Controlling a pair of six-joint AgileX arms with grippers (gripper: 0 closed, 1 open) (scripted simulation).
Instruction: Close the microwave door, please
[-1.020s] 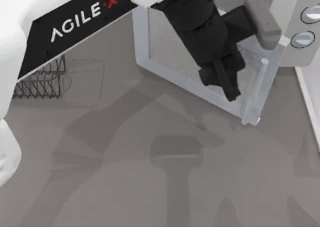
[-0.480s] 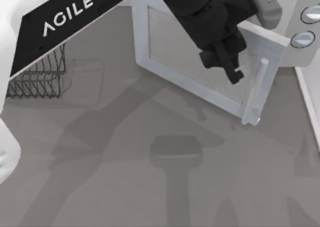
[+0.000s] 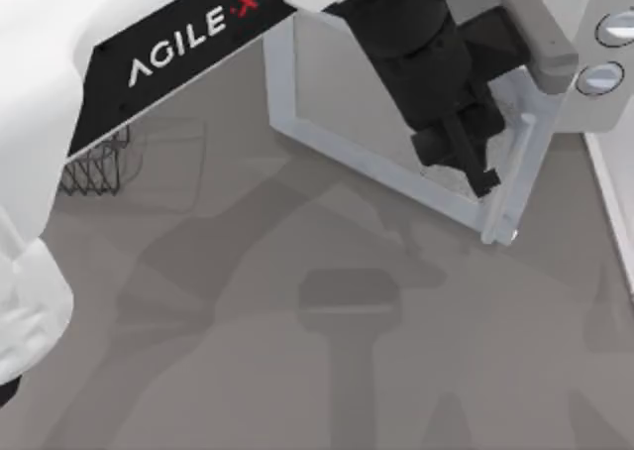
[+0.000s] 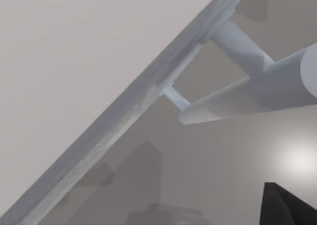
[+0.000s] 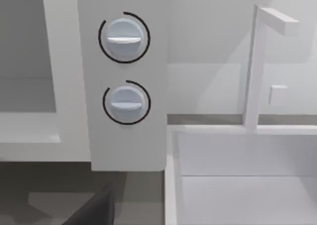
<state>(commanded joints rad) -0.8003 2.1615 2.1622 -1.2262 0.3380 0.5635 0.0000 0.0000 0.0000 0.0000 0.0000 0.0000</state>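
The left arm reaches in from the top view's left edge, its white shell and black AgileX-lettered link slanting up toward the far right. Its black wrist angles downward to the left pincer [image 3: 474,168] — fingers pointing toward the near right, too close together and dark to judge their gap. In the left wrist view one black fingertip [image 4: 290,207] pokes into the corner.

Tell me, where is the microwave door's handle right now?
In the top view the handle stands at the upper right, on the open microwave door's free edge, just beside the left gripper and below the microwave's knobs.
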